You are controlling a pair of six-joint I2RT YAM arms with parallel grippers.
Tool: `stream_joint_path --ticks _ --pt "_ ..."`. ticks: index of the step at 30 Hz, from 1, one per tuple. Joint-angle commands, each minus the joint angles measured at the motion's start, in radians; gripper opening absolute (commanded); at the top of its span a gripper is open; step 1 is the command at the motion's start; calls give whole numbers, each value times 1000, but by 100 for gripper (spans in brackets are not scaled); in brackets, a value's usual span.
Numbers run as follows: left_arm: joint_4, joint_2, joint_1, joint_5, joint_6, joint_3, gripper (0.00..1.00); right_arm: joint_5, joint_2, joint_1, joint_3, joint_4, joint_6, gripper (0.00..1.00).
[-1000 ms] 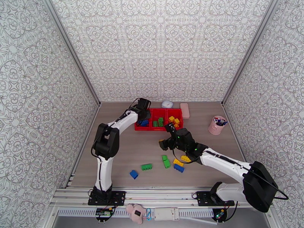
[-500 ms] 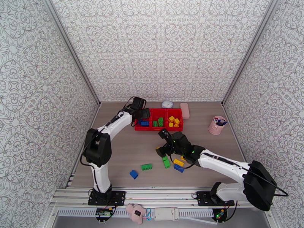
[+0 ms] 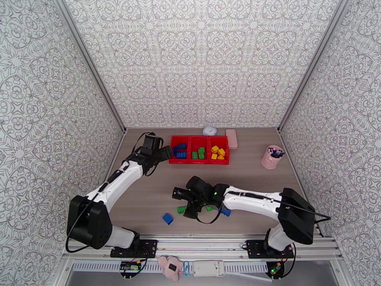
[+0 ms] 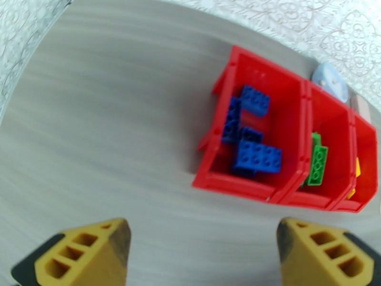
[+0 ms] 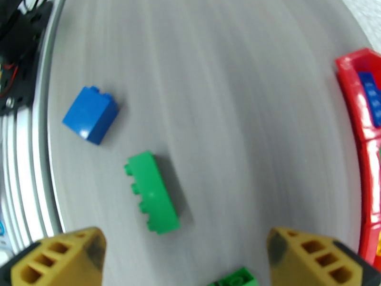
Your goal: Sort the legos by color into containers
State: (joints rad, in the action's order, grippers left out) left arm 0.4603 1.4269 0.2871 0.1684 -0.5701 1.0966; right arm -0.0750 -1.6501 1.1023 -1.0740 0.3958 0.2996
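At the far middle of the table (image 3: 157, 187) you have the red three-bin tray (image 3: 199, 161). It holds blue bricks (image 3: 180, 151) in its left bin, green bricks (image 3: 198, 153) in the middle one and yellow bricks (image 3: 217, 152) in the right one. Your left gripper (image 3: 164, 153) hangs just beside the tray's left end, jaws wide apart and holding nothing. Its wrist camera looks past the yellow fingertips (image 4: 90, 249) at bare wood and the blue bin; any lettering on the studs is too small to read.

Nearer the bases, your right gripper (image 3: 182, 202) is over the loose legos, jaws spread and empty. From its wrist, a green brick (image 5: 152, 192) lies on the table ahead of the gap between the fingers, touching neither. A blue brick (image 5: 90, 114) sits apart from it, closer to the near rail. The corner of a second green brick (image 5: 233, 277) shows at the bottom edge. A pink pen cup (image 3: 272, 157) stands well right of the tray, and a pink case (image 3: 232, 138) lies at the tray's far right corner.
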Motion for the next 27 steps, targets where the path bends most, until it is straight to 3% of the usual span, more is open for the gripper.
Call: stream_joint_path --ticks 1,12,21,23,27 --pt "-4 -51 -19 -13 -16 -44 84 -6 -64 24 -68 92 68 92" --pt "0 -85 -39 -23 -7 -79 84 -3 -263 46 -191 128 88 87" --pt "-2 -93 -43 -30 11 -90 84 6 -329 46 -214 119 64 55" --pt "-5 -99 -43 -33 13 -94 84 10 -318 47 -205 102 59 37" --pt "-8 -111 -43 -39 16 -101 84 28 -290 46 -185 71 43 33"
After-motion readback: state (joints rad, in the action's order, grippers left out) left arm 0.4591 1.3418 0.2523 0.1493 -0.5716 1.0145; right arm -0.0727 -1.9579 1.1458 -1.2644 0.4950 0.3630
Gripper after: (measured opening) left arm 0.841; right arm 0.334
